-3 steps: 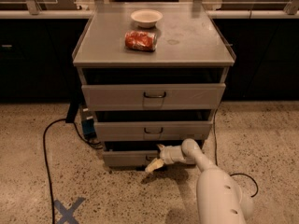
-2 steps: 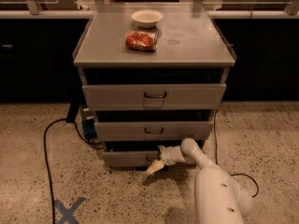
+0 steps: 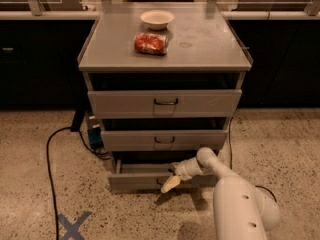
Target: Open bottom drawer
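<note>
The bottom drawer (image 3: 137,180) is the lowest, shallow grey front of the grey cabinet (image 3: 165,109). It stands a little pulled out, with a dark gap above it. My gripper (image 3: 170,183) is at the middle of that front, where the small dark handle sits, and mostly covers the handle. My white arm (image 3: 235,194) reaches in from the lower right. The middle drawer (image 3: 165,140) and the tall top drawer (image 3: 165,103) above show their loop handles.
On the cabinet top lie a red crumpled can (image 3: 150,43) and a white bowl (image 3: 157,18). A black cable (image 3: 50,159) runs over the speckled floor at left to a blue item (image 3: 94,134). A blue tape cross (image 3: 73,225) marks the floor. Dark counters stand behind.
</note>
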